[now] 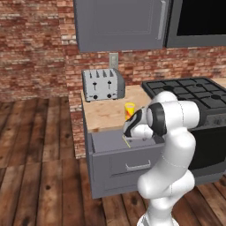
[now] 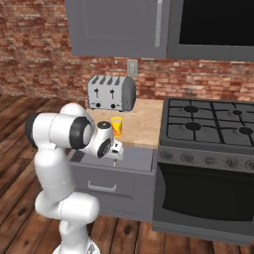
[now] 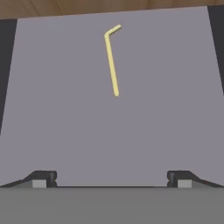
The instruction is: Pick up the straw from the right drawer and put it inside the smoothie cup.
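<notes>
The gripper point(image 3: 111, 179) hangs over the open drawer point(image 3: 175, 109), jaws spread wide and holding nothing. The straw point(image 3: 112, 65) lies flat on the drawer floor, ahead of the fingertips point(image 3: 43, 178) and apart from them, about midway between the two. The cup point(image 1: 129, 111) stands on the counter point(image 1: 106, 112) beyond the drawer.

Straw point(image 3: 111, 61): smooth matt pale yellow, plastic-looking, ahead of claw point(image 3: 111, 179). Drawer point(image 3: 65, 122) floor beneath claw: flat matt grey, no grain. Drawer handle point(image 1: 137, 166): brushed silver metal. Counter point(image 1: 106, 112) beyond claw: light wood, matt. Cup point(image 1: 129, 110) on it: smooth yellow, slight sheen. Toaster point(image 1: 103, 84): satin silver metal. Wall point(image 1: 35, 53): rough red brick. Floor point(image 1: 39, 176): dark wood planks. Stove point(image 2: 208, 163): dark metal, faint gloss.
</notes>
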You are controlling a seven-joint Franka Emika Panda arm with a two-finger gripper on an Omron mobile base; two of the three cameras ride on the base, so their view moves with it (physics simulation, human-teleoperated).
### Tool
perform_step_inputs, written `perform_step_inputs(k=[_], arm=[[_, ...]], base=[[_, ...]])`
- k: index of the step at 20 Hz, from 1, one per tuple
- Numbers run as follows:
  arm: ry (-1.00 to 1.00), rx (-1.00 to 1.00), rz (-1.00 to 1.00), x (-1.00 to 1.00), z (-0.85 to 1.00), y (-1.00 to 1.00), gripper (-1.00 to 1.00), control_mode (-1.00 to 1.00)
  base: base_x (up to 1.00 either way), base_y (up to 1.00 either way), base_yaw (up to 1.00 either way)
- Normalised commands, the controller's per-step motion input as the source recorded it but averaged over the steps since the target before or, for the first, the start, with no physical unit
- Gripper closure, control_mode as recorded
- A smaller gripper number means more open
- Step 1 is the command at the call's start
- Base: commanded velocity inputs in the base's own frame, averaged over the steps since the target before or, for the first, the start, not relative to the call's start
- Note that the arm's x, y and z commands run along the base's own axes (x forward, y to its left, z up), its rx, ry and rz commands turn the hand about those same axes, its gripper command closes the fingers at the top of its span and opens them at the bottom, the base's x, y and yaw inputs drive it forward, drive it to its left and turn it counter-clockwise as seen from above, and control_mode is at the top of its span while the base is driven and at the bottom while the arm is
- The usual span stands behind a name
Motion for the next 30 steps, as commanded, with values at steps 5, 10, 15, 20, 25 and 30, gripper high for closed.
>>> perform_step_inputs(k=[5,10,15,20,25,30], arm=[[0.05,0.0,0.0,0.24,-0.34,0.0,-1.0,-1.0],[0.06,-0.01,0.0,0.15,-0.33,0.0,-1.0,-1.0],[0.07,-0.01,0.0,0.01,-0.35,0.0,-1.0,-1.0],[0.08,0.0,0.0,-0.23,-0.29,-0.03,-1.0,-1.0],[0.04,0.0,0.0,-0.83,-0.21,-0.2,-1.0,-1.0],[0.0,0.0,0.0,-1.0,-0.14,-0.33,-1.0,-1.0]], base=[[0.0,0.0,0.0],[0.0,0.0,0.0],[0.0,0.0,0.0],[0.0,0.0,0.0],[0.0,0.0,0.0],[0.0,0.0,0.0]])
